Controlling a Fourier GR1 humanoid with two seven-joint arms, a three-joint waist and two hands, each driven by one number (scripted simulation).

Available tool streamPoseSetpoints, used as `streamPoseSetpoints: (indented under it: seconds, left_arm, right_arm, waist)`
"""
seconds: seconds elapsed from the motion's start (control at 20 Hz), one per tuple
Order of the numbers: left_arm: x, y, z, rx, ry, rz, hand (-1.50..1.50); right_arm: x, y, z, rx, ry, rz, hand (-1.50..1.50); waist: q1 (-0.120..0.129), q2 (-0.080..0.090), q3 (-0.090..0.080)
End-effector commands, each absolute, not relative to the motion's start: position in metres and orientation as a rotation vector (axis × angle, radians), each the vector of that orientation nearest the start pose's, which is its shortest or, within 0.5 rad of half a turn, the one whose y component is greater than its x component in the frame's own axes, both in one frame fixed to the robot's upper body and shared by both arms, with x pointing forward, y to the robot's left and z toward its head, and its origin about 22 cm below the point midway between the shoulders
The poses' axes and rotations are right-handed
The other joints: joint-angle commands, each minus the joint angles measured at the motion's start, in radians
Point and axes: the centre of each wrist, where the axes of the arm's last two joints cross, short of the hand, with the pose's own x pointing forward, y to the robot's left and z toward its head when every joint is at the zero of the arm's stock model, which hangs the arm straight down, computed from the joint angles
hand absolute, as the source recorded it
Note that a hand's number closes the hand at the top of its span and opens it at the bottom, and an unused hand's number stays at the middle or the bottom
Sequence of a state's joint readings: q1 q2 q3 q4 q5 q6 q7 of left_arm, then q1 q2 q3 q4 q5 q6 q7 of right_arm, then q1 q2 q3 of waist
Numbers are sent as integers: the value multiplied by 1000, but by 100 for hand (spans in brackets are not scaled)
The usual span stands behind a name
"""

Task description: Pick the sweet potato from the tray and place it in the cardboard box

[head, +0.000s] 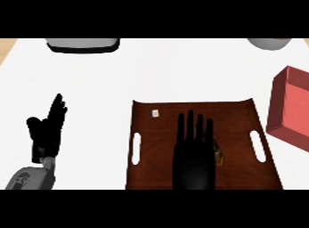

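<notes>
A dark brown tray [242, 116] with two white handle slots lies at the lower middle of the white counter. My right hand [194, 153] hovers flat over the tray's middle, fingers straight and pointing away from me. It hides most of the sweet potato [217, 152]; only a brownish sliver shows at the hand's right edge. The box [300, 111], reddish with an open top, stands tilted at the right edge, apart from the tray. My left hand [46, 129] rests open at the left, fingers up, holding nothing.
A grey and black object [83, 45] sits at the counter's far edge on the left. A grey bowl-like thing [270, 43] is at the far right. A small white tag [155, 113] lies on the tray's far left part.
</notes>
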State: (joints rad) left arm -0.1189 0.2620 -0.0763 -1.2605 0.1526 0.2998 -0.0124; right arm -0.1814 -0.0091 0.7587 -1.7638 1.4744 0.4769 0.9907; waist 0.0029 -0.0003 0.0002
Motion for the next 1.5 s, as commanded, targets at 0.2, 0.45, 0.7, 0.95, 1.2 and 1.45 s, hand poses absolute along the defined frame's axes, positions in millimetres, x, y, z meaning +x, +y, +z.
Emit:
streamPoseSetpoints:
  seconds: [0.2,0.45,0.7,0.95,1.2,1.45]
  left_arm:
    - [249,285,-37,282,-1377,64,0]
    - [259,254,-35,302,-1383,65,0]
    - [261,268,-8,296,-1398,61,0]
    - [251,278,-43,303,-1371,57,0]
    - [268,280,-24,310,-1373,60,0]
    - [249,277,-26,312,-1378,52,0]
  right_arm:
    - [203,-40,64,-1400,-827,1221,-150]
    - [214,-68,72,-1409,-796,1223,-150]
    - [231,-77,44,-1402,-801,1247,-150]
    - [222,-84,32,-1393,-788,1236,-150]
    - [239,-81,27,-1396,-806,1227,-150]
    - [244,-80,29,-1377,-812,1241,-150]
  waist:
    - [6,0,0]
    - [-4,-1,0]
    - [1,0,0]
    - [-2,0,0]
    - [-2,0,0]
    - [0,0,0]
